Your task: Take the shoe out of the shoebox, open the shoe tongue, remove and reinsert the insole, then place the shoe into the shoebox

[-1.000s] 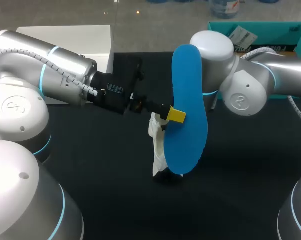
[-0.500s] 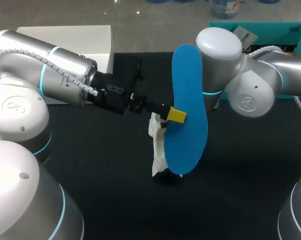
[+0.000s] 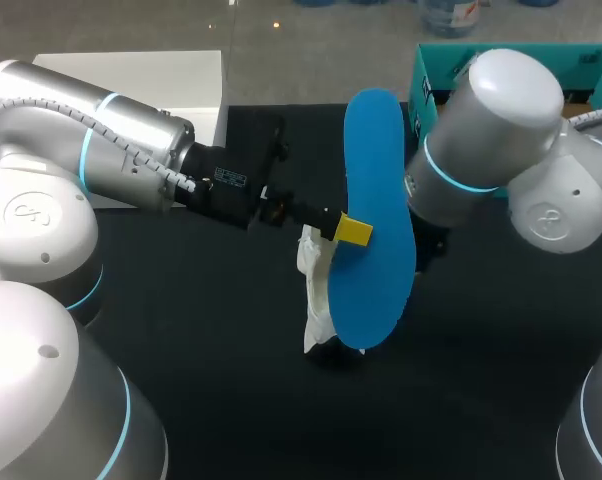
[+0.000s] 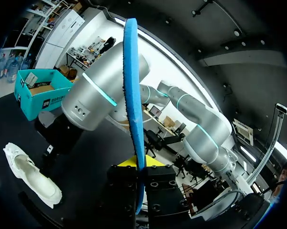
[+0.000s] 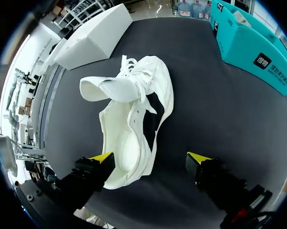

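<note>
Black and matte, the surface (image 3: 181, 330) carries a teal shoebox (image 3: 426, 75) at its far right. The left tool (image 4: 139, 174) is clamped on the blue insole (image 3: 376, 200), holding it upright above the white shoe (image 5: 134, 129), which stands on its sole mid-surface. The right tool (image 5: 150, 160) hangs over the shoe with its fingers apart. The insole looks light and floppy. I'd grip the shoe by its firmer heel collar, since the soft upper would likely buckle.

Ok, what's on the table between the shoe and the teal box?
Nothing; the right wrist view shows bare black table between the shoe and the teal box.
</note>
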Available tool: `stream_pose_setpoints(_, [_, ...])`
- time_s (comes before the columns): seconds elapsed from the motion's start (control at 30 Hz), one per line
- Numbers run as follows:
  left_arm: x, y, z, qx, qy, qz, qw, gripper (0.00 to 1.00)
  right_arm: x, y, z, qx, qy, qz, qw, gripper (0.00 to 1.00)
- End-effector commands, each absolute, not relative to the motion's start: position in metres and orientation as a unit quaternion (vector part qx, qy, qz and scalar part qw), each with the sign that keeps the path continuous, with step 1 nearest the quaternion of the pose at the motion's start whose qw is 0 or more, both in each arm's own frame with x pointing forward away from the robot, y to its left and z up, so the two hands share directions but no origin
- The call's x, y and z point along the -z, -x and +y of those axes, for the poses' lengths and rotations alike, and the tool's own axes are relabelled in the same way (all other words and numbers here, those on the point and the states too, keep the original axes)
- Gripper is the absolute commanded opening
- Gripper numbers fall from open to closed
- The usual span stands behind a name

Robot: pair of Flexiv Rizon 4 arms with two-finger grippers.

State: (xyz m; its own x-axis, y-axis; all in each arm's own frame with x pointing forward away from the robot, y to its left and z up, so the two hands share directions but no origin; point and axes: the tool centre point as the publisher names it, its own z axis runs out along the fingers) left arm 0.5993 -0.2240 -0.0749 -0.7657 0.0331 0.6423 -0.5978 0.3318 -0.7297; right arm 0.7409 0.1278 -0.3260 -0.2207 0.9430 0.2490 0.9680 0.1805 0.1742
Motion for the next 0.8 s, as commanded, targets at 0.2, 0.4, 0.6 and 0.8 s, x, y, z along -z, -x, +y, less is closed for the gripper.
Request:
stream_pose_setpoints(0.2, [0.076,-0.599,-0.224,-0.549,-0.185,-0.763,0.288,0.0,0.324,-0.74,0.127,0.187,0.63,-0.749,0.084,1.0])
stream_pose_setpoints(0.4, [0.076,-0.599,-0.224,-0.549,-0.185,-0.763,0.288,0.0,0.305,-0.734,0.114,0.287,0.632,-0.693,0.196,1.0])
stream_pose_setpoints(0.6, [0.076,-0.599,-0.224,-0.549,-0.185,-0.763,0.288,0.0,0.277,-0.729,0.109,0.324,0.61,-0.683,0.238,1.0])
stream_pose_setpoints(0.8, [0.076,-0.599,-0.224,-0.549,-0.185,-0.763,0.288,0.0,0.247,-0.734,0.105,0.358,0.588,-0.669,0.281,1.0])
